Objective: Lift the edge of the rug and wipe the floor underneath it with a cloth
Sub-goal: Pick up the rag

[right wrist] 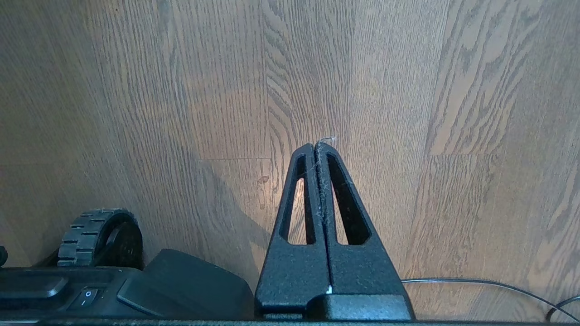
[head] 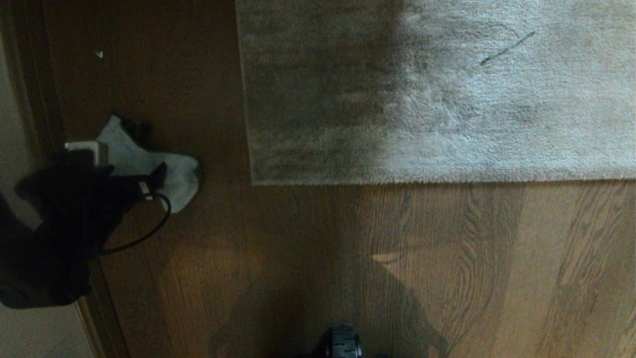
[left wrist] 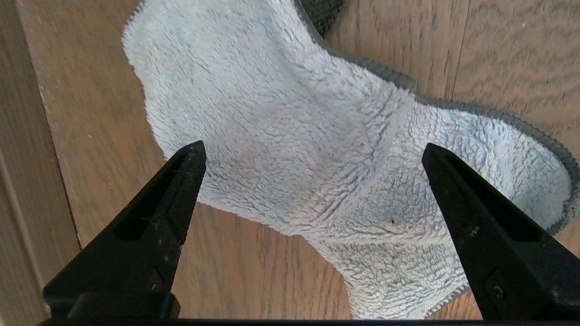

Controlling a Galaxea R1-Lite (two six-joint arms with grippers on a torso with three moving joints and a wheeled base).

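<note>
The pale grey-green cloth (head: 144, 159) lies crumpled on the brown wood floor (head: 298, 248), left of the rug. My left gripper (left wrist: 312, 151) hangs open just above the cloth (left wrist: 294, 136), one finger on each side of its middle, holding nothing. In the head view the left arm (head: 74, 209) covers part of the cloth. The rug edge (head: 422, 180) runs flat along the floor, with its square corner (head: 254, 182) nearest the cloth. My right gripper (right wrist: 316, 146) is shut and empty, parked over bare floor (right wrist: 408, 90) beside the robot's base.
A dark baseboard and a pale wall (head: 30, 99) run close along the left of the cloth. The base's wheel (right wrist: 97, 235) and a thin cable (right wrist: 476, 283) lie near the right gripper. Part of the robot base (head: 343, 343) shows at the lower edge of the head view.
</note>
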